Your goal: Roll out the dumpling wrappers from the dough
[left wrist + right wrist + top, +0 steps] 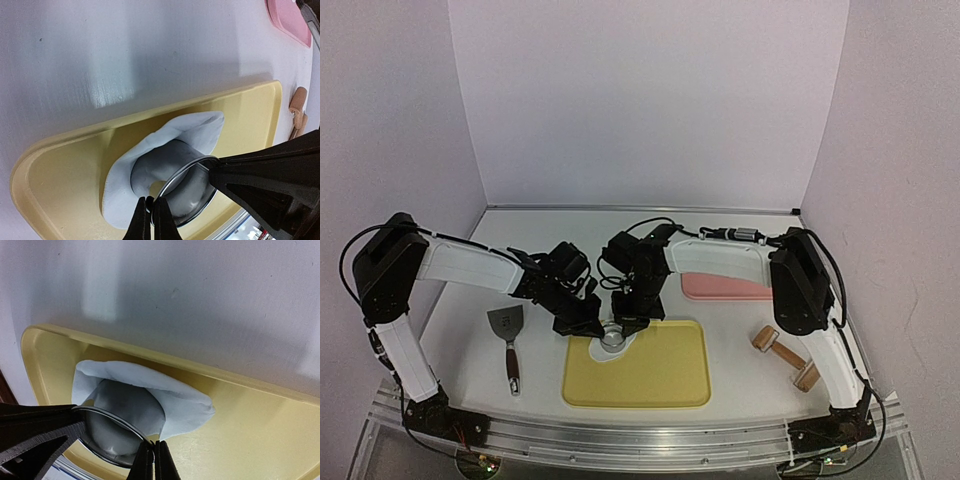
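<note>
While the left tool (152,220) and right tool (153,461) each pinch the thin rim of the ring cutter (186,172), jaws all but closed, the ring sits on the white dough (170,137) in the far-left corner of the yellow tray (60,170). Step in hand: stamping a disc. No dumpling wrappers visible. Next move likely needs even downward pressure, then a level lift.

White arms (460,262), black joints (388,265) — black pincers (152,202), looping cables (342,262).
</note>
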Available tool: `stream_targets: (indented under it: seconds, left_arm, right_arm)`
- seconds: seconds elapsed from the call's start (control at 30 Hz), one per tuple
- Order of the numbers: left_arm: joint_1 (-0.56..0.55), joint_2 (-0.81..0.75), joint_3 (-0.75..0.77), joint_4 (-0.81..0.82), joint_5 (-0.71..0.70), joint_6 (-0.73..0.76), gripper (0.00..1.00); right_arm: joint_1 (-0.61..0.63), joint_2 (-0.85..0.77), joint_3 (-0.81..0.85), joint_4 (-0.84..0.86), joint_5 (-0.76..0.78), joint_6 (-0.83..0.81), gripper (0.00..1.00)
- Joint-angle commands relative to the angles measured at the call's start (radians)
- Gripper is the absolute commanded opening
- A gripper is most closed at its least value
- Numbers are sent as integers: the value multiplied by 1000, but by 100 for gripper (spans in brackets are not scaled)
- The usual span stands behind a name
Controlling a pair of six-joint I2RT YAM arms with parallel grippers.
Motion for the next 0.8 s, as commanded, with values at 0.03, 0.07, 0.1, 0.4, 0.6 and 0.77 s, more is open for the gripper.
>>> stream_targets:
  seconds: [0.03, 0.07, 0.1, 0.4, 0.6, 0.77]
  left_arm:
    - [-4, 50, 27, -37, -18, -3, 0]
    - [-4, 50, 27, -37, -19, -3, 0]
    - [-4, 50, 27, -36, -19, -4, 0]
    - [-5, 48, 64, -71, -36, -1, 0]
    - [-4, 51, 119, -115, -61, 20, 8]
    - [-5, 46, 134, -131, -74, 28, 18]
  right_arm:
    - [1, 123, -48, -107, 48, 33, 0]
    - [1, 121, -55, -108, 54, 29, 0]
    - [2, 121, -57, -108, 59, 26, 0]
    - [1, 77, 16, -106, 20, 30, 0]
    - [1, 32, 64, -92, 5, 34, 14]
    - [2, 24, 79, -73, -13, 37, 19]
